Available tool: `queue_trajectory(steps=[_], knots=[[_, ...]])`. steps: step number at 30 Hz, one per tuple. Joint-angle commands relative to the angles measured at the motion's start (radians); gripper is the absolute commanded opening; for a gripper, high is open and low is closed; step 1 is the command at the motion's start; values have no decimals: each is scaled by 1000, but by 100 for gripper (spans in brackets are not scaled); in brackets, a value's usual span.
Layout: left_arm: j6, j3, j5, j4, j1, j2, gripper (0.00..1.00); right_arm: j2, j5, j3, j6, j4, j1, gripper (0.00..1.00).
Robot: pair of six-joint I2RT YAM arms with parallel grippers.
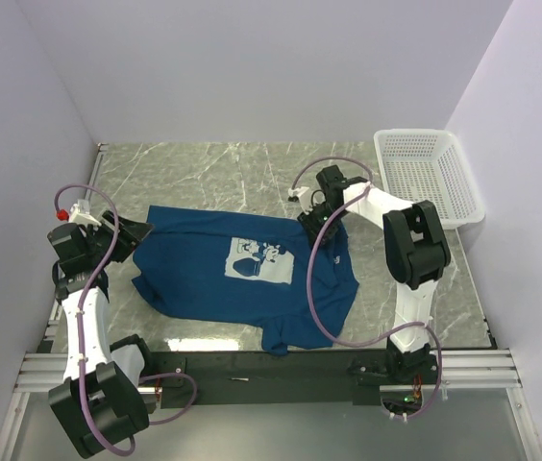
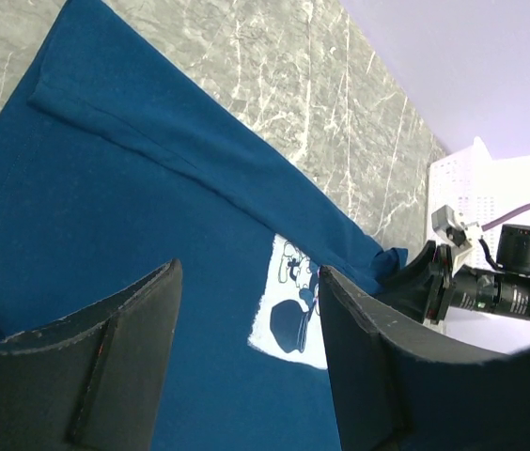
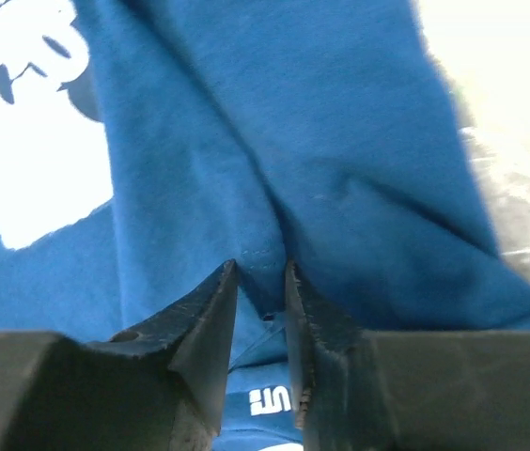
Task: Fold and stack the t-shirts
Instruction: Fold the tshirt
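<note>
A dark blue t-shirt (image 1: 194,279) lies spread on the marble table, with a white cartoon print (image 1: 257,261) on its chest. My left gripper (image 1: 142,230) hovers at the shirt's left edge. In the left wrist view (image 2: 246,362) its jaws stand wide open over the blue cloth (image 2: 133,188), holding nothing, and the print (image 2: 293,319) shows between them. My right gripper (image 1: 309,229) is at the shirt's upper right, by the neck. In the right wrist view (image 3: 261,282) its fingers are nearly together, pinching a fold of the shirt (image 3: 340,150) beside the neck label.
A white plastic mesh basket (image 1: 444,178) stands at the back right against the wall; it also shows in the left wrist view (image 2: 462,197). White walls close in the table on three sides. A black strip (image 1: 252,370) runs along the near edge.
</note>
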Motion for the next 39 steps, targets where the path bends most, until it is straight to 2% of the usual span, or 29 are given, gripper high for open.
queue_trajectory(steps=[1, 2, 3, 4, 6, 13, 17, 18, 19, 20, 21, 22, 24, 29, 30, 32, 34, 35, 39], knots=[[4, -7, 30, 44, -3, 2, 65, -94, -22, -23, -29, -20, 19, 31], [3, -8, 30, 47, -3, 3, 65, -108, -19, -31, -29, -20, 20, 27], [1, -8, 30, 49, -1, 3, 65, -129, -13, -39, -32, -23, 22, 14], [1, -10, 35, 49, -4, 3, 65, -138, -15, -42, -35, -41, 26, 7], [1, -10, 36, 49, -3, 5, 65, -163, -45, -53, -55, -62, 28, 0], [1, -10, 36, 50, -3, 8, 65, -240, -156, -123, -142, -145, 106, 0], [-1, -10, 36, 49, -3, 11, 65, -253, -229, -142, -239, -239, 239, 0], [-1, -10, 36, 52, -3, 11, 65, -253, -242, -139, -250, -278, 270, 4], [-1, -11, 36, 50, -3, 14, 65, -250, -257, -131, -251, -296, 293, 13], [1, -10, 38, 52, -3, 16, 65, -235, -259, -105, -239, -309, 337, 46], [-1, -10, 38, 49, -3, 19, 65, -226, -265, -84, -239, -345, 348, 57], [1, -8, 38, 49, -3, 22, 65, -209, -285, -42, -238, -359, 353, 67], [1, -8, 36, 47, -3, 23, 65, -201, -283, -5, -199, -357, 338, 76], [3, -7, 36, 44, -1, 25, 65, -224, -219, 47, -95, -287, 243, 77], [4, -7, 38, 46, -3, 25, 65, -233, -179, 41, -66, -230, 214, 76], [1, -8, 41, 50, -3, 23, 65, -256, -154, 27, 35, -167, 103, 74], [-1, -10, 45, 52, -3, 23, 65, -260, -95, 15, 133, -52, -21, 70], [-2, -13, 45, 56, -1, 23, 65, -255, -70, 10, 219, -28, -50, 62], [-7, -16, 52, 61, -1, 23, 65, -232, 75, -34, 353, 81, -98, 51]])
